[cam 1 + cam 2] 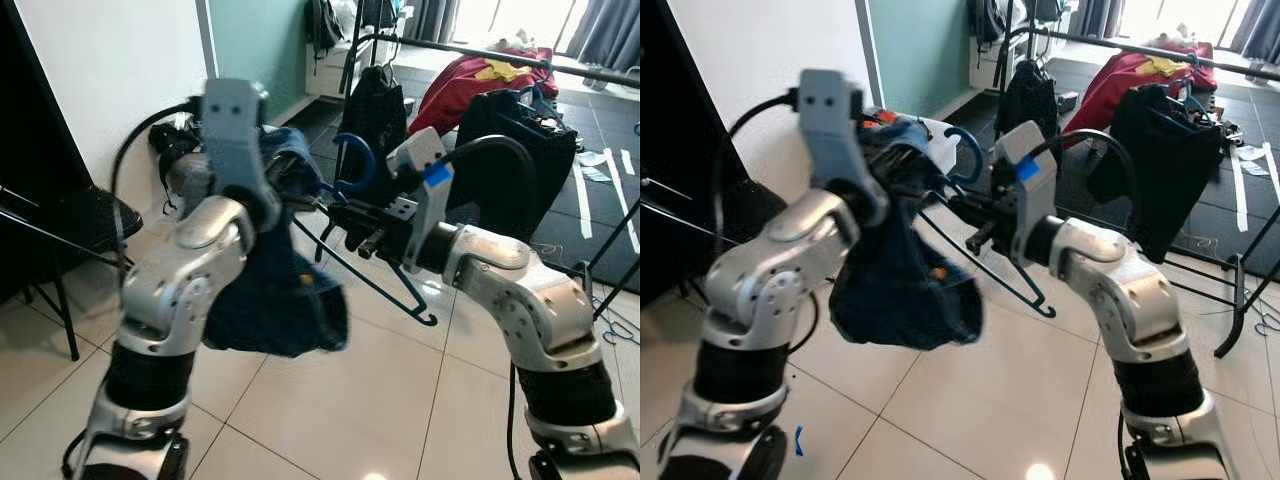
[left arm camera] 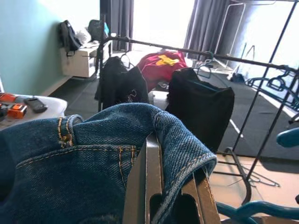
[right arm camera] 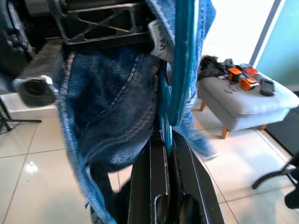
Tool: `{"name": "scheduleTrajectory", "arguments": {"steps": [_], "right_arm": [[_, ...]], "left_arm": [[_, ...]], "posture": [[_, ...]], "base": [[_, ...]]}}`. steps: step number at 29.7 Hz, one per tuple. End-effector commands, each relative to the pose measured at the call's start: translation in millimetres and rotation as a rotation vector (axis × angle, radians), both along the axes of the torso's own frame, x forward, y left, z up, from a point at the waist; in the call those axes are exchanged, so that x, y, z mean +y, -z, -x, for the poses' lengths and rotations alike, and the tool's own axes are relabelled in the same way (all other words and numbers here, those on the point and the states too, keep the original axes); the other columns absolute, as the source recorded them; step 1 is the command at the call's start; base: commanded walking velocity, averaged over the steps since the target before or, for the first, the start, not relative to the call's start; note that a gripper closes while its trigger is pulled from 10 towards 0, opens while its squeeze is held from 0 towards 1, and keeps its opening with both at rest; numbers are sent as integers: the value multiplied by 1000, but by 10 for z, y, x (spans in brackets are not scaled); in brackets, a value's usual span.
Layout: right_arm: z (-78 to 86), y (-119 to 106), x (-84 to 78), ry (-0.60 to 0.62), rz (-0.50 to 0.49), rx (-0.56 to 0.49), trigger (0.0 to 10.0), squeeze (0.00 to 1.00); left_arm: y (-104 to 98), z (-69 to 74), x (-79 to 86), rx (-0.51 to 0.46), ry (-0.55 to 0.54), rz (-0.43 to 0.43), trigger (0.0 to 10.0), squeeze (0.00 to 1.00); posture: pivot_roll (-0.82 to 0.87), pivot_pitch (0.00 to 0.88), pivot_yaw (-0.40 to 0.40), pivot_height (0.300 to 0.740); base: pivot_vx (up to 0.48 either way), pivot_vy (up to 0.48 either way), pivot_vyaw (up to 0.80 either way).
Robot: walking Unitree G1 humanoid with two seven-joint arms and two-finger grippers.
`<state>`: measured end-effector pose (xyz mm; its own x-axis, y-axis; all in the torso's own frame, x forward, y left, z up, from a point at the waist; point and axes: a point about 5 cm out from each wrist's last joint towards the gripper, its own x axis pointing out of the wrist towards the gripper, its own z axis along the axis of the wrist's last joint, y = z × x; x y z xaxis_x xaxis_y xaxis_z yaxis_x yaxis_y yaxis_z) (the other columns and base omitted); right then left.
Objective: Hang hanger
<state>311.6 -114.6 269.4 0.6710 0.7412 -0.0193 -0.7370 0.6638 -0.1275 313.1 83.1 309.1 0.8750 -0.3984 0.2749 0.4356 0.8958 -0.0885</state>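
Observation:
A blue hanger (image 1: 352,163) with a curved hook and a dark lower bar (image 1: 392,287) is held up between my two arms, chest-high. A blue denim garment (image 1: 283,300) hangs from it and sags toward the floor. My right gripper (image 3: 163,137) is shut on the blue hanger (image 3: 183,60) just beside the denim. My left gripper (image 2: 152,142) is shut on the folded denim waistband (image 2: 93,154). The clothes rack rail (image 1: 470,49) runs across the room behind, well beyond both grippers.
Black garments (image 1: 518,160) and a red one (image 1: 470,80) hang on the rack, and its foot (image 1: 1238,305) stands on the tiles at the right. A grey ottoman (image 3: 243,100) with small orange items sits by the wall. A black folding chair (image 1: 70,225) stands at the left.

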Motion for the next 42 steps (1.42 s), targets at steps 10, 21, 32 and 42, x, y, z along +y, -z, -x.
{"name": "scheduleTrajectory", "arguments": {"steps": [10, 21, 32, 42], "right_arm": [[-13, -60, 129, -30, -19, -18, 10000, 0], [20, -139, 160, -84, -42, -38, 10000, 0], [36, -281, 96, -151, -95, -97, 10000, 0], [47, -422, 81, -209, -207, -146, 10000, 0]], "left_arm": [[-3, 135, -318, -71, 138, -134, 10000, 0], [410, 121, 70, -61, -19, -684, 10000, 1000], [278, 325, 370, -33, 156, -767, 10000, 1000], [119, 553, 343, -90, 358, -744, 10000, 1000]], "posture": [[-60, 35, -19, 740], [-58, 32, -20, 740], [-56, 22, -26, 740], [-48, 13, -29, 740]], "base": [[0, 0, 0], [0, 0, 0], [0, 0, 0], [0, 0, 0]]}}
